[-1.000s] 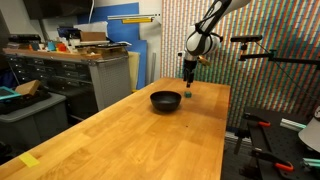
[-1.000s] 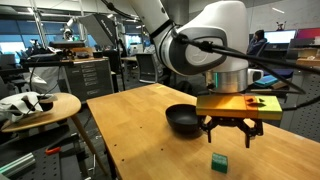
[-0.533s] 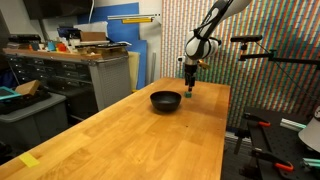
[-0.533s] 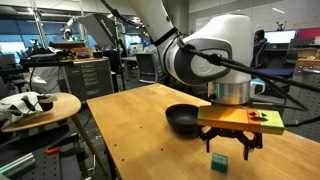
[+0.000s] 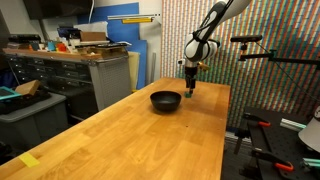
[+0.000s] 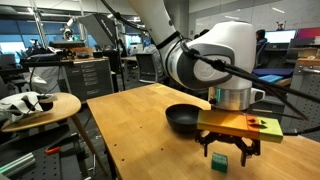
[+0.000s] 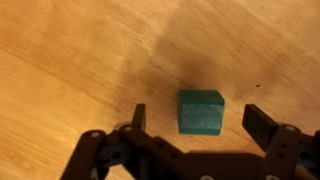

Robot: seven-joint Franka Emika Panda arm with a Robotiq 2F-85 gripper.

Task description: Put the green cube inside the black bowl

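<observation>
The green cube [image 7: 200, 111] lies on the wooden table, between the two open fingers of my gripper [image 7: 197, 122] in the wrist view; neither finger touches it. In an exterior view the cube [image 6: 218, 160] sits just under the gripper [image 6: 228, 152], which is low over the table. The black bowl [image 6: 184, 119] stands on the table behind the gripper, empty as far as I can see. In an exterior view the bowl [image 5: 166, 100] is left of the gripper [image 5: 188, 90]; the cube is barely visible there.
The long wooden table [image 5: 130, 135] runs toward the camera. A cabinet with clutter [image 5: 70, 70] stands to the side. A round stool table with objects [image 6: 35, 105] stands beside the table. Tripod gear [image 5: 265, 130] stands by the table's edge.
The gripper has come down over the green cube, so the open fingers now straddle it. The bowl and cube have not moved.
</observation>
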